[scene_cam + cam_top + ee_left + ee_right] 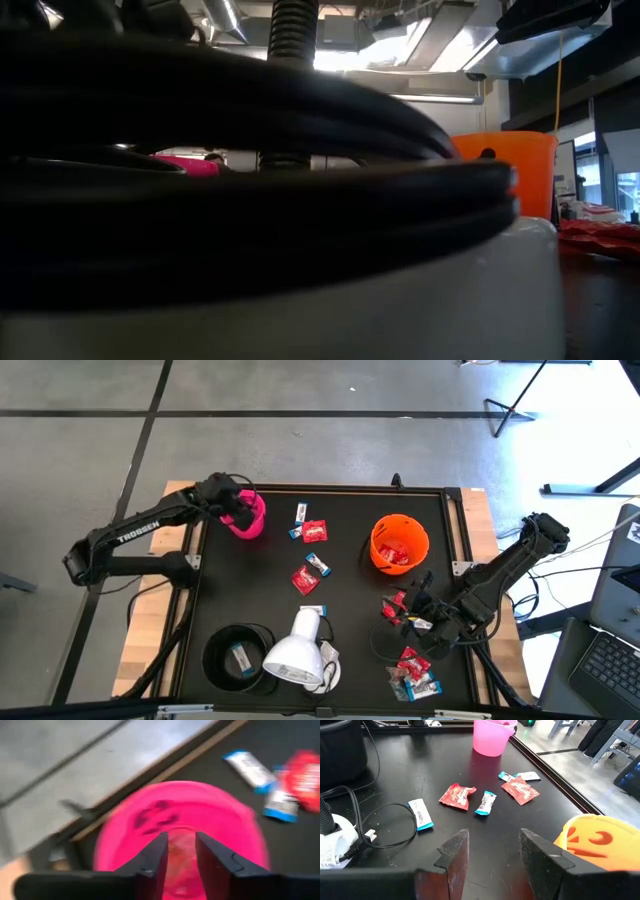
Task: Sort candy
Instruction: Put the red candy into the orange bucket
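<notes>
Candy (311, 578) lies scattered over the black bench (340, 650): red crinkly packets and slim white-and-blue bars mid-bench, two bars and a red packet near the far edge beside the pink cup (246, 516), and a small heap of red and blue-and-white candy at the near right corner. More red packets sit inside the orange cup (400, 542); one white-and-blue bar lies in the black cup (238, 656). Wrapper print too small to read. Only legible writing: "TROSSEN" in white on the left arm (138, 532). Orange cup carries a jack-o'-lantern face, seen in the right wrist view.

Left end effector (179, 856) hangs over the pink cup's mouth, fingers slightly parted, nothing visibly between them. Right end effector (493, 851) is low over the bench by the orange cup, fingers spread, empty. White lamp head (293, 655) with its cable rests near the front edge.
</notes>
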`<action>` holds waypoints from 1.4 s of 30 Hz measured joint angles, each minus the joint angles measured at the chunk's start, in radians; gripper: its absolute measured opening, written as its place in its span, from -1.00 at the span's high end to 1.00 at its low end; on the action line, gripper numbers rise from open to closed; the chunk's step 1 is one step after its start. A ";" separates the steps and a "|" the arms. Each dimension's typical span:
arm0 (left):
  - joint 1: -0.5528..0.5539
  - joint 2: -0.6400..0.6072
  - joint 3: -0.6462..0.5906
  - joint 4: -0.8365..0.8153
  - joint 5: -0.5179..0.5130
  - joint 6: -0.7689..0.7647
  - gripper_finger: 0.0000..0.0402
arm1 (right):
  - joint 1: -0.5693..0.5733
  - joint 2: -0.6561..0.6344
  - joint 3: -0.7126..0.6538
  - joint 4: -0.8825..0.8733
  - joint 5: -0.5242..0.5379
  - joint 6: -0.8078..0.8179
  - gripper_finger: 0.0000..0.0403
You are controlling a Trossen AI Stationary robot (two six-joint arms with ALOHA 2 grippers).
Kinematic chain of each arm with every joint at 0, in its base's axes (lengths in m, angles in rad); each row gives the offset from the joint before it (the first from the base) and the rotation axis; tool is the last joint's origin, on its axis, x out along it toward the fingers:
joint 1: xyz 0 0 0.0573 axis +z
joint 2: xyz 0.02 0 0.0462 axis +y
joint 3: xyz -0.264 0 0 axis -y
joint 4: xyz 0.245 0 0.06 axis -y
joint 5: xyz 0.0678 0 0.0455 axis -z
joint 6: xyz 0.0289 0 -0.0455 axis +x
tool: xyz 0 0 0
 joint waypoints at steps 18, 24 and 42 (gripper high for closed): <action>-0.440 0.155 0.000 0.276 0.376 -0.012 0.33 | 0.000 0.000 0.000 0.012 0.006 0.007 0.16; -0.616 0.338 0.000 0.276 0.307 -0.056 0.30 | 0.000 0.000 0.000 0.019 0.000 0.016 0.16; -0.628 0.623 0.000 0.505 0.271 -0.083 -0.15 | 0.000 0.000 0.000 0.019 0.000 0.016 0.16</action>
